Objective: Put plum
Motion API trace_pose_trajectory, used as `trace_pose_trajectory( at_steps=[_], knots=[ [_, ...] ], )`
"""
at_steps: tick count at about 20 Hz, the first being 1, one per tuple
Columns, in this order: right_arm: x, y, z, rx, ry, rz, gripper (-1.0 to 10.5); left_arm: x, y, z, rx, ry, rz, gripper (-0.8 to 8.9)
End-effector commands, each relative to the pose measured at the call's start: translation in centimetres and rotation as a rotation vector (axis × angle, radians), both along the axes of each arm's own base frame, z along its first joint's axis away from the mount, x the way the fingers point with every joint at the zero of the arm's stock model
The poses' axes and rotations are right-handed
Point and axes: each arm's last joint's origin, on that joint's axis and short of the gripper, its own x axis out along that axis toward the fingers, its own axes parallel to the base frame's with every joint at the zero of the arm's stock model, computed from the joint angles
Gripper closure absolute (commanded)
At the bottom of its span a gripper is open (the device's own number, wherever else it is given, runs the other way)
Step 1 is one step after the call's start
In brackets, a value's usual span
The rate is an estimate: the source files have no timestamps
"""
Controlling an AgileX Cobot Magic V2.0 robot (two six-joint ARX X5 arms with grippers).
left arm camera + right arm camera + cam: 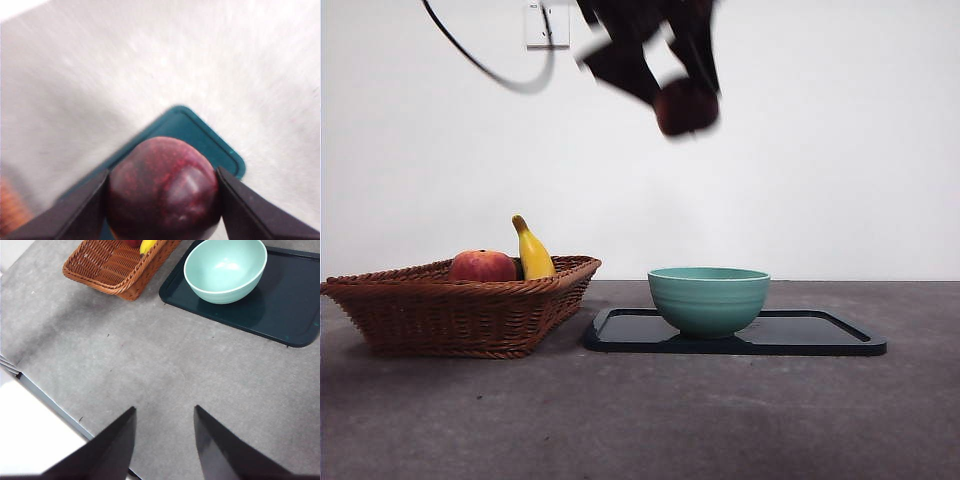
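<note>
The plum point(164, 190), dark maroon and glossy, sits clamped between the two black jaws of my left gripper point(162, 200). In the front view the plum point(686, 106) hangs high in the air, blurred, under the dark left gripper point(682, 100), roughly above the green bowl point(709, 298). A corner of the dark tray point(210, 140) shows below the plum in the left wrist view. My right gripper point(164, 412) stands open over bare table, well back from the bowl point(225, 269), with nothing between its jaws.
A wicker basket point(460, 310) at the left holds a red-orange fruit point(482, 266) and a yellow banana point(532, 250). The bowl stands on a dark tray point(820, 335). The basket point(120, 265) and tray point(280, 305) also show in the right wrist view. A table edge point(45, 400) runs near the right gripper.
</note>
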Motion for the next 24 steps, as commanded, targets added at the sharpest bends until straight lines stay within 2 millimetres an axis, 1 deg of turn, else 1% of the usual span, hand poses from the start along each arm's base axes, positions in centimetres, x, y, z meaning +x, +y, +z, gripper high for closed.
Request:
trace_pose_trajectory(
  at_steps=[1,2,5,7,9,11,12,13,16,17,21,24],
  knots=[
    [0.1,0.1,0.1,-0.005,-0.014,0.01,7.6,-1.9,2.4,3.8,-0.028,-0.049,0.018,5.72],
    [0.1,0.1,0.1,-0.005,-0.013,0.01,7.6,-2.8,3.6,5.0,-0.042,-0.046,0.039,5.68],
    [0.1,0.1,0.1,-0.004,-0.013,0.012,7.6,-6.4,7.0,8.6,-0.075,-0.084,0.062,5.68],
    [0.1,0.1,0.1,-0.004,-0.013,0.012,7.6,-8.5,8.9,10.2,-0.085,-0.101,0.077,5.69],
    [0.1,0.1,0.1,-0.004,-0.014,0.012,7.6,-10.0,10.4,10.8,-0.073,-0.091,0.092,5.69],
    [0.1,0.1,0.1,-0.004,-0.014,0.013,7.6,-10.8,11.6,10.4,-0.051,-0.07,0.113,5.69],
    [0.1,0.1,0.1,-0.003,-0.013,0.013,7.6,-10.9,12.1,9.8,-0.042,-0.056,0.125,5.69],
    [0.1,0.1,0.1,-0.002,-0.013,0.014,7.6,-11.0,12.6,8.8,-0.029,-0.038,0.143,5.69],
    [0.1,0.1,0.1,-0.002,-0.013,0.015,7.6,-10.5,13.8,5.0,-0.005,-0.008,0.191,5.69],
    [0.1,0.1,0.1,-0.002,-0.013,0.015,7.6,-10.1,14.1,3.8,-0.002,-0.009,0.204,5.69],
    [0.0,0.1,0.1,-0.002,-0.011,0.014,7.6,-7.8,15.0,-2.2,0.035,0.003,0.251,5.69],
    [0.1,0.1,0.1,-0.001,-0.012,0.014,7.6,-6.5,15.5,-6.7,0.052,0.009,0.274,5.69]
  ],
)
